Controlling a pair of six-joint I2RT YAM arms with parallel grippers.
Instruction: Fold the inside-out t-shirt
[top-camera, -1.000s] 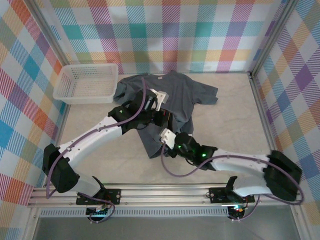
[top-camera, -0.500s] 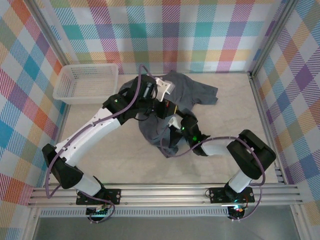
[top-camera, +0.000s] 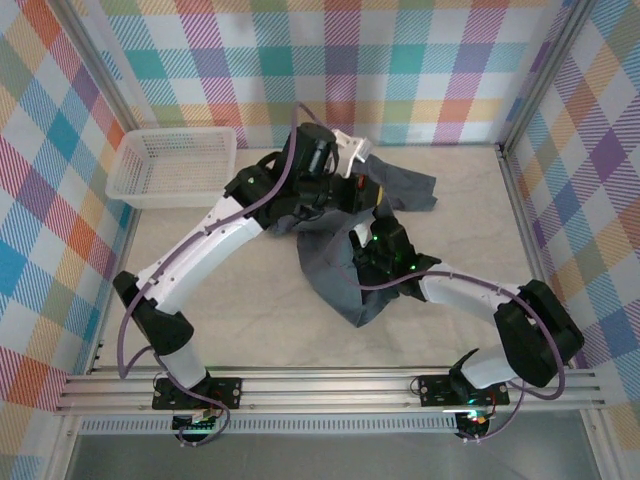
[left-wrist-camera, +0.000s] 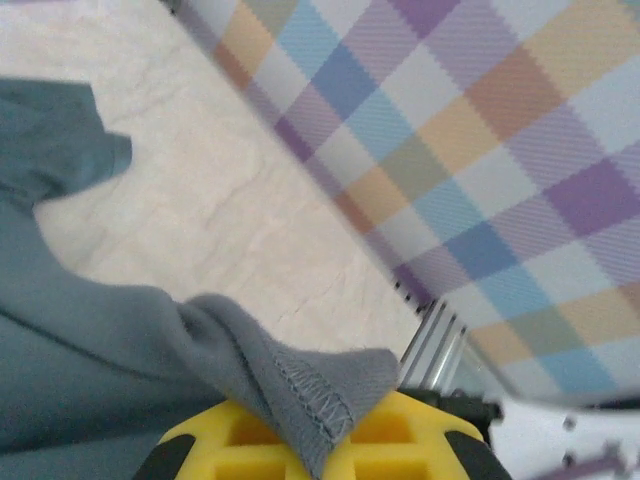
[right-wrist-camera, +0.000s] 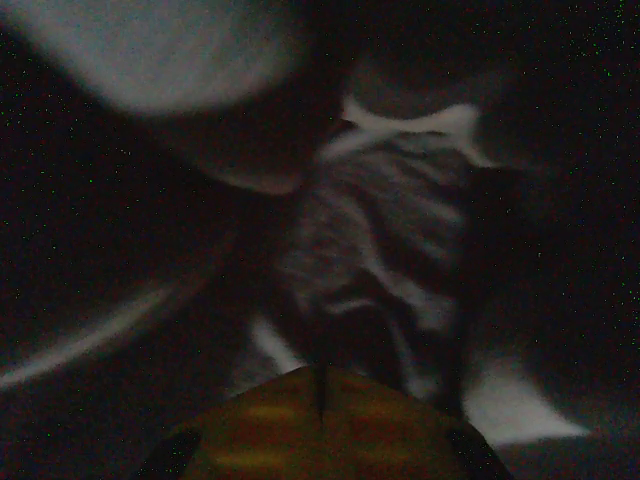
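The left hand (left-wrist-camera: 320, 445) is clamped on a stitched hem (left-wrist-camera: 312, 392) of the t-shirt (top-camera: 335, 280) near the far wall (top-camera: 400, 70); the right hand (top-camera: 372, 240) sits buried in dark cloth, its grip impossible to tell. From the left hand the shirt trails nearward across the bench (top-camera: 220, 310), right hand nearest its middle.

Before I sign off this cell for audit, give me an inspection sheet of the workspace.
Surface: pale table, no spills seen.
Job's things: t-shirt bunched, partly lifted, not folded.
Clutter: white basket, far left corner.
Grippers: left gripper shut on the t-shirt's hem; right gripper buried in cloth, grip unclear.
Cables: purple cables along both arms.
Surroundings: plaid walls, metal frame rail.
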